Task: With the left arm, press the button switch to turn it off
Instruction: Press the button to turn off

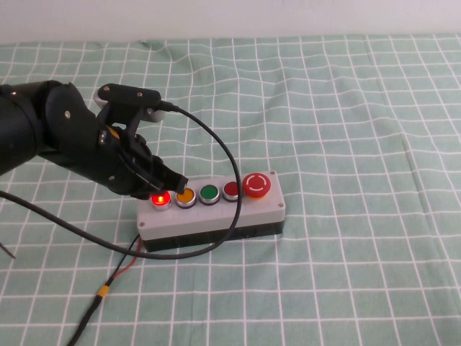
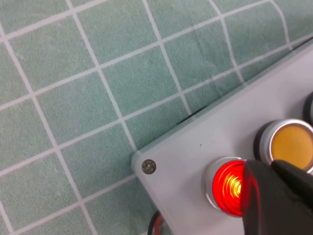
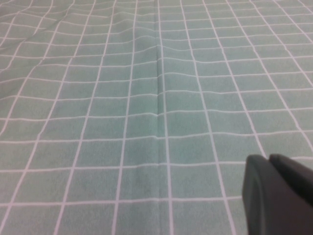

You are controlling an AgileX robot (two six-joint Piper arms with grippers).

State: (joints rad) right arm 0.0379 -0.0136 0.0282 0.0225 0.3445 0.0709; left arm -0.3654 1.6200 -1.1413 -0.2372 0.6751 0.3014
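Note:
The button switch (image 1: pixel 159 200) is a small round red button with a silver collar, glowing red, at the left end of the row on the grey box (image 1: pixel 216 216). My left gripper (image 1: pixel 171 184) is shut and empty, its black fingertips over the button's right side. In the left wrist view the lit button (image 2: pixel 227 186) is half covered by the shut fingertips (image 2: pixel 274 200). My right gripper (image 3: pixel 276 196) is shut and empty over bare cloth and does not show in the high view.
On the box, after the lit button come a yellow button (image 1: pixel 186 196), a green button (image 1: pixel 209 193), a darker red button (image 1: pixel 231 189) and a large red mushroom button (image 1: pixel 257 185). A black cable (image 1: pixel 230 216) loops over the box. Green checked cloth (image 1: pixel 360 108) covers the table.

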